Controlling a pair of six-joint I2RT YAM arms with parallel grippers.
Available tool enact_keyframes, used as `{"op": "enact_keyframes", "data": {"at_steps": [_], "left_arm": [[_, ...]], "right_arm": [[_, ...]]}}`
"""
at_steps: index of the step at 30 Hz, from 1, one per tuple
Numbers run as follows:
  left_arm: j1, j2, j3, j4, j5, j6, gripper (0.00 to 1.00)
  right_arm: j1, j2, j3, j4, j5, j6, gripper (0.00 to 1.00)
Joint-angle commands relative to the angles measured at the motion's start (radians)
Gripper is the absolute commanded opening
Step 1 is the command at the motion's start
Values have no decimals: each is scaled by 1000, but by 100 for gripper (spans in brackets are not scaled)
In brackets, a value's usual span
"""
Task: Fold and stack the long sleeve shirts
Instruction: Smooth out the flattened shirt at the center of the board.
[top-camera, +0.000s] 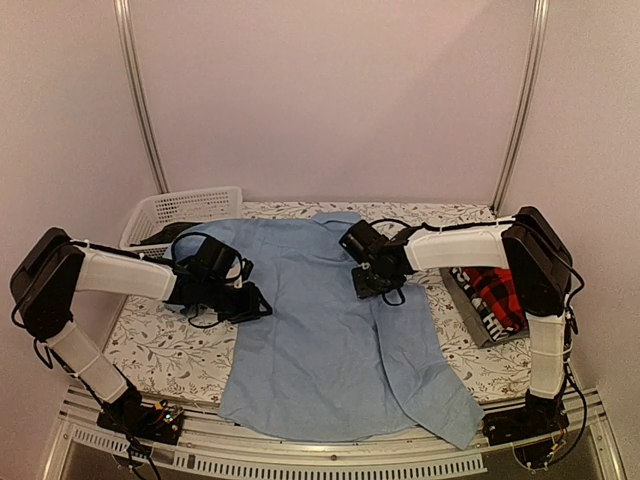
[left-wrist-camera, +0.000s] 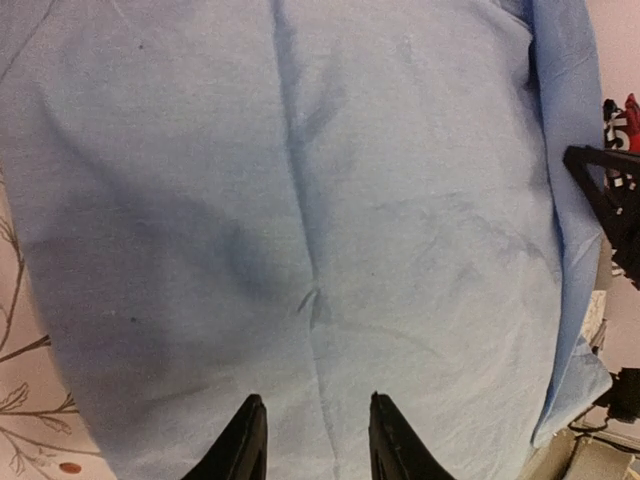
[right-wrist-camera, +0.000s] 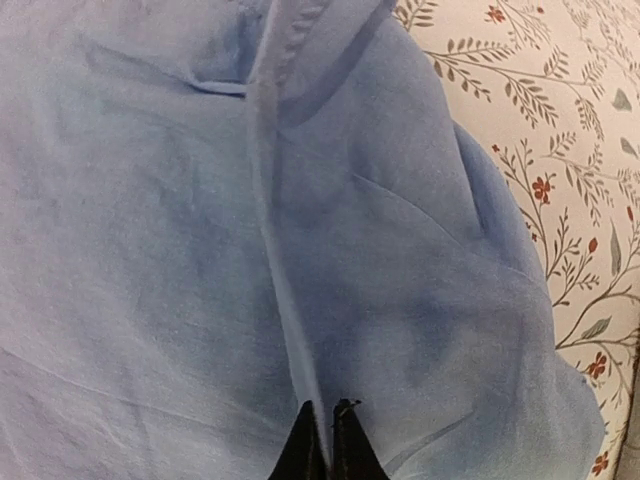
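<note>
The light blue button-up shirt (top-camera: 320, 330) lies spread over the middle of the table, back up, its hem hanging over the near edge. My left gripper (top-camera: 258, 303) hovers over the shirt's left edge, jaws open and empty; its fingertips (left-wrist-camera: 248, 420) frame bare blue cloth (left-wrist-camera: 320, 200). My right gripper (top-camera: 362, 283) is over the shirt's upper right part and is shut on a raised fold of the blue cloth (right-wrist-camera: 300, 330). The red-and-black plaid shirt (top-camera: 497, 294) lies folded at the right edge on top of a grey shirt (top-camera: 468, 305).
A white lattice basket (top-camera: 185, 213) with something dark inside stands at the back left. The floral tablecloth (top-camera: 160, 345) shows on both sides of the shirt, and also in the right wrist view (right-wrist-camera: 560, 120). Walls close in on both sides.
</note>
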Motion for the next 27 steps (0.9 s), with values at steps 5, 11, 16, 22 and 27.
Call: {"op": "enact_keyframes", "data": {"at_steps": [5,11,16,22,27], "left_arm": [[-5,20,-24,3,-36,-7,35],[-5,31,-33,5,-41,-7,35],[-5,35,-33,10,-42,-9,34],[-6,21,-36,2,-47,-10,34],[-5,7,-25,-3,-42,-4,34]], "right_arm": [[-72,-47,59,-18,36,-47,0],[-181,-42,142,-37,17,-116,0],[-263,27,238,-46,-23,-150,0],[-315,121,319,-60,-72,-172,9],[-309,98,313,-71,-111,-170,38]]}}
